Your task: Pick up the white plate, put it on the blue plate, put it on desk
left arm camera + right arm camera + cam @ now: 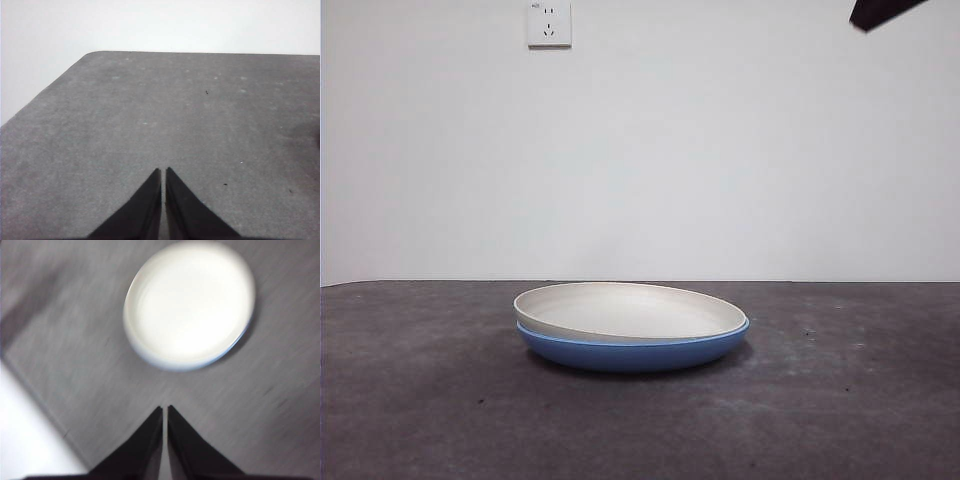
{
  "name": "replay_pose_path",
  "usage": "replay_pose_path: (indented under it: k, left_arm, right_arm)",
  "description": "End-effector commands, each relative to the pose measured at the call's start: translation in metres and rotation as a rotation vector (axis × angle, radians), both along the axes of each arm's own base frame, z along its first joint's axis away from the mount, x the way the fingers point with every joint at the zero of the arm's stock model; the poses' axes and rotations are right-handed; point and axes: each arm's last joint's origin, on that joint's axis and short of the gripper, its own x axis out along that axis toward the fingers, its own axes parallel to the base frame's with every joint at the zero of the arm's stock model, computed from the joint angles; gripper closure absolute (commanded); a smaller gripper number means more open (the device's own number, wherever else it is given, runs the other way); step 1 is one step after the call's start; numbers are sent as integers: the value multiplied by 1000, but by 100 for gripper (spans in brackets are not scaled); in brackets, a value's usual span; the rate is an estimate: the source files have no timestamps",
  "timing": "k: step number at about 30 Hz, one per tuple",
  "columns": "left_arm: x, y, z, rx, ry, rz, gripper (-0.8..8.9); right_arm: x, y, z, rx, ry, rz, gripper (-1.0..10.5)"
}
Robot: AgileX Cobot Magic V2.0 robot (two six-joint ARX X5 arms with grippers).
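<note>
The cream-white plate (625,310) rests inside the glossy blue plate (635,355), and both stand on the dark grey desk (420,400) in the middle of the front view. In the right wrist view the white plate (190,302) shows from above, blurred, with a thin blue rim (240,340) under it. My right gripper (165,410) is shut and empty, high above the desk and apart from the plates; a black tip (880,12) shows at the top right corner of the front view. My left gripper (163,172) is shut and empty over bare desk (175,110).
A white wall with a socket (549,23) stands behind the desk. The desk's edge and rounded corner (92,54) show in the left wrist view. The desk's edge (45,405) also shows in the right wrist view.
</note>
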Motion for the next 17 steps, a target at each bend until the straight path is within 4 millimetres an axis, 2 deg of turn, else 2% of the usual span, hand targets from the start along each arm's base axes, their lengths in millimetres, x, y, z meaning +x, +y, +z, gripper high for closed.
replay_pose_path:
  k: [1, 4, 8, 13, 17]
  left_arm:
    - [1, 0, -7, -4, 23, 6, 799]
    - [1, 0, -7, -4, 24, 6, 799]
    - [1, 0, -7, -4, 24, 6, 799]
    - [1, 0, -7, -4, 24, 6, 799]
    - [1, 0, -7, -4, 24, 6, 799]
  right_arm:
    - [1, -11, 19, 66, -172, -28, 935]
    - [-7, -30, 28, 137, -316, -91, 935]
    - [-18, -52, 22, 130, -462, -208, 935]
    - [-35, -69, -6, 129, -634, -326, 935]
    - [-46, -75, -38, 127, -759, -429, 935]
